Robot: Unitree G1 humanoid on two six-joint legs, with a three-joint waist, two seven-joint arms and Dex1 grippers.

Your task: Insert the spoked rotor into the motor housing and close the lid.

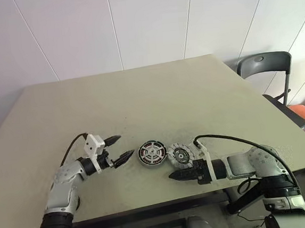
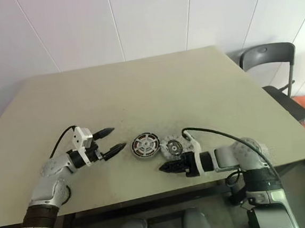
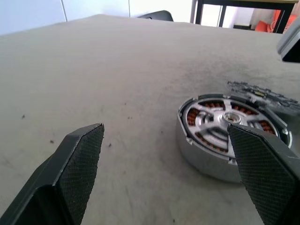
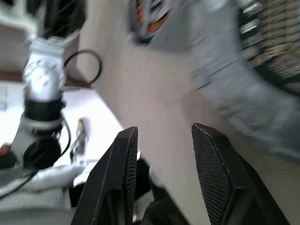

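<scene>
Motor housing (image 1: pixel 151 154) sits mid-bench (image 1: pixel 140 99), spoked rotor (image 3: pixel 224 118) already seated inside, lid (image 1: pixel 180 156) just beside it, awaiting closure. Left end effector (image 1: pixel 118 148) is spread wide toward the housing, seemingly to steady it; right end effector (image 1: pixel 174 175), partly parted and empty, points along the lid's near edge.

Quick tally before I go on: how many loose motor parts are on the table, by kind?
Motor housing with the spoked rotor seated in it: 1
Lid, beside the housing: 1
Total: 2 pieces on the table
</scene>
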